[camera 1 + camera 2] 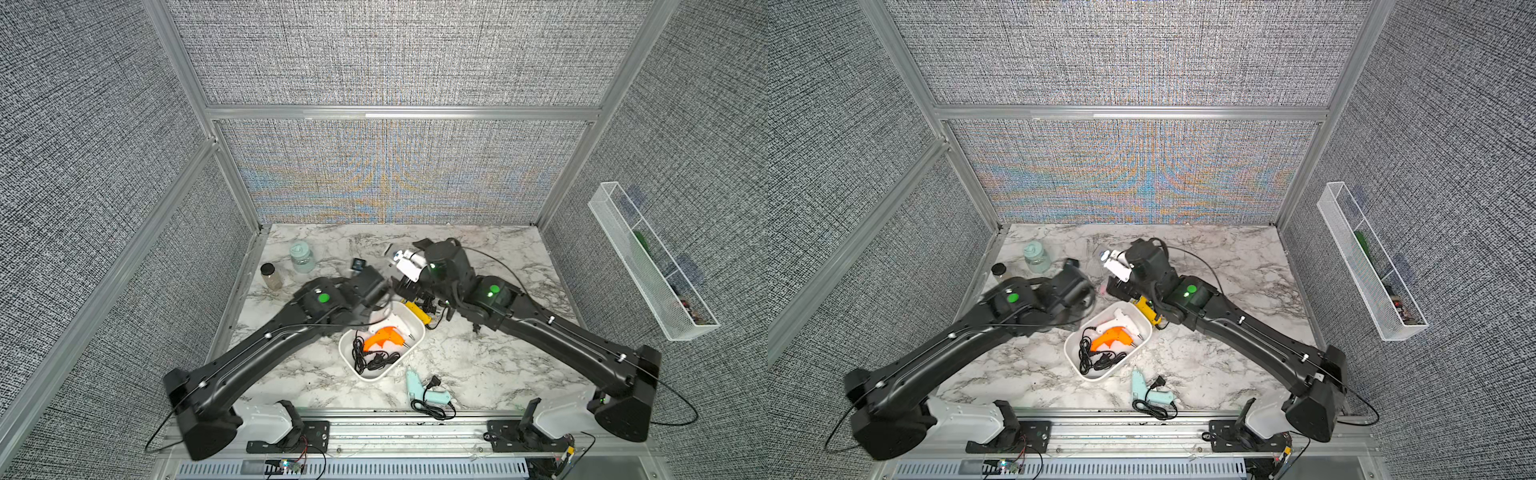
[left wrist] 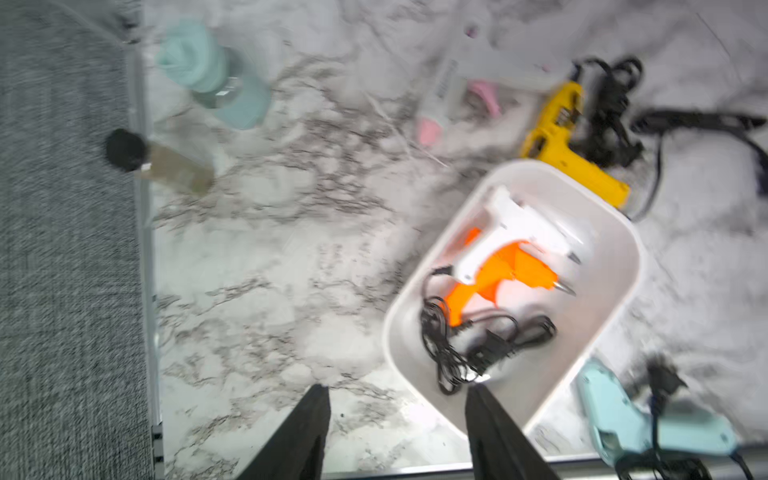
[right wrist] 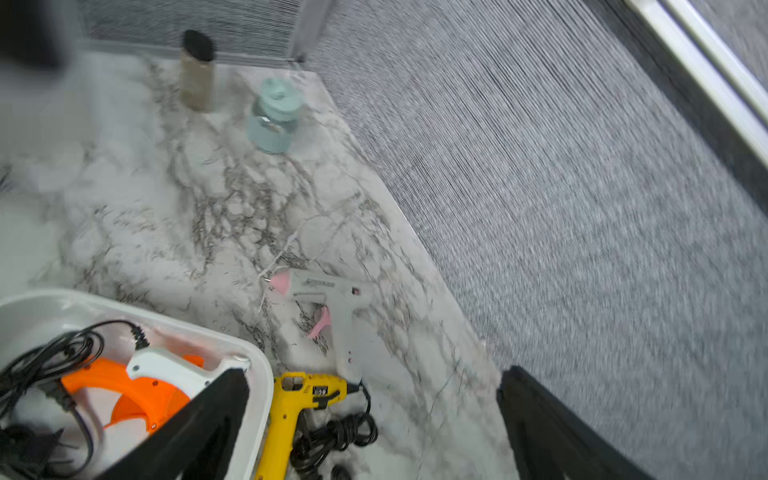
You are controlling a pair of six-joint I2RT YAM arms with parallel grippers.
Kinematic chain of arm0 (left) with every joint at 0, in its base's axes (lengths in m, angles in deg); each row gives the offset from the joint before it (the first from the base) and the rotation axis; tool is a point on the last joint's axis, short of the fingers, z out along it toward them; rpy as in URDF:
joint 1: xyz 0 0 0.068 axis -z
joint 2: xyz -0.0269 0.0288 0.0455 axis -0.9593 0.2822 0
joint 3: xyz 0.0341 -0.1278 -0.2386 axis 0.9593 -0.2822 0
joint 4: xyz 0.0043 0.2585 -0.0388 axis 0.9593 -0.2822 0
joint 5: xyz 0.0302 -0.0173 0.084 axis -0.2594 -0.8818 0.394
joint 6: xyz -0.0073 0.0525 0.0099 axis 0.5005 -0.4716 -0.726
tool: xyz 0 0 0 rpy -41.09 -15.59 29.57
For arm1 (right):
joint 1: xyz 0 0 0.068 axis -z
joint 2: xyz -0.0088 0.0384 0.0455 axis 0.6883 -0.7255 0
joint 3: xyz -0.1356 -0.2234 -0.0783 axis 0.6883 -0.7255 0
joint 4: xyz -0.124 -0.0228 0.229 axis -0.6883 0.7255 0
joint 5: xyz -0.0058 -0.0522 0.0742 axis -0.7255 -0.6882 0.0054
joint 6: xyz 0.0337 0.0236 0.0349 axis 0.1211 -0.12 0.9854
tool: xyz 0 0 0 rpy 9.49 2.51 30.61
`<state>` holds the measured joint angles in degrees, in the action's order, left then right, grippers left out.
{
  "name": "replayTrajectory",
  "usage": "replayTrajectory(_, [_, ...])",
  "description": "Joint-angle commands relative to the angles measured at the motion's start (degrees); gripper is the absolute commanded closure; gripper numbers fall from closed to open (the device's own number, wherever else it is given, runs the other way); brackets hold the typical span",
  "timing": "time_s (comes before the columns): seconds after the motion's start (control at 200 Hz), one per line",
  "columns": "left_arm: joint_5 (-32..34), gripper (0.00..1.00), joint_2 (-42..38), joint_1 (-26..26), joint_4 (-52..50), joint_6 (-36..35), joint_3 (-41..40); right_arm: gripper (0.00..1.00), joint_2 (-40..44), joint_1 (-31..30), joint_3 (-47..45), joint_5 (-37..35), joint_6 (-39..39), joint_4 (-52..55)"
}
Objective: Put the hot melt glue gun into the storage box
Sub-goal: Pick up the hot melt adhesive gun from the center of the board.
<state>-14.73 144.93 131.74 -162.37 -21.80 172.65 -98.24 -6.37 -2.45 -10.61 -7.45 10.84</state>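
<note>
The white storage box (image 1: 374,376) (image 1: 1096,376) sits mid-table. It holds an orange glue gun (image 1: 384,338) (image 2: 498,274) and a white glue gun (image 1: 1123,322) (image 2: 519,232) with black cords. A yellow glue gun (image 1: 417,311) (image 3: 291,411) lies against the box's far side. Beyond it a white-and-pink glue gun (image 3: 332,295) lies on the marble. A teal glue gun (image 1: 428,392) lies near the front edge. My left gripper (image 2: 397,390) hovers open and empty over the box's left edge. My right gripper (image 3: 374,374) hangs wide open and empty above the yellow gun.
A jar with a teal lid (image 1: 302,257) and a black-capped bottle (image 1: 271,276) stand at the back left by the wall. A long wire-mesh tray (image 1: 652,266) hangs on the right wall.
</note>
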Motion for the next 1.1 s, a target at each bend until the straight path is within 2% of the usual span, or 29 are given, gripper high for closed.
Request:
replayTrajectory(0.0, [-6.73, 0.42, 6.39, 8.64, -4.59, 6.82, 3.43, 0.01, 3.72, 3.34, -2.06, -6.25, 25.65, 8.72])
replayTrajectory(0.08, [-9.9, 0.41, 10.58, 14.74, -3.1, 12.36, 5.78, 0.01, 8.24, 6.39, -5.81, -6.02, 31.38, 8.85])
replayTrajectory(0.18, [-12.19, 0.36, 16.15, 19.84, -2.66, 18.09, 8.31, 0.01, 12.33, 11.48, -8.72, -4.53, 37.89, 10.21])
replayTrajectory(0.29, [-14.58, 0.22, 22.15, 22.76, -1.0, 23.09, 8.84, 0.01, 15.59, 15.36, -10.88, -2.87, 41.39, 11.08])
replayTrajectory(0.355, [-15.98, 0.18, 25.26, 23.45, 1.32, 25.34, 8.45, 0.01, 16.9, 17.04, -11.5, -2.43, 42.68, 11.74])
replayTrajectory(0.475, [-15.3, 0.13, 28.6, 23.28, 4.28, 29.71, 7.52, 0.01, 19.19, 19.79, -11.77, -1.64, 44.2, 13.2])
replayTrajectory(0.606, [-13.18, 0.12, 30.04, 22.21, 6.68, 32.92, 6.24, 0.01, 20.69, 22.59, -12.16, 0.89, 44.25, 13.6])
replayTrajectory(0.811, [-12.64, 0.16, 21.59, 17.66, 21.05, 41.06, -11.16, 0.01, 20.77, 23.67, -13.44, 3.37, 44.06, 14.41])
replayTrajectory(0.881, [-11.47, 0.17, 19.85, 16.53, 24.47, 42.37, -14.74, 0.01, 20.62, 23.7, -13.9, 3.7, 43.93, 14.25])
replayTrajectory(1.096, [-11.67, 0.2, 22.65, 15.78, 28.47, 39.44, -12.45, 0.01, 18.86, 23.93, -13.54, 4.57, 43.25, 14.5])
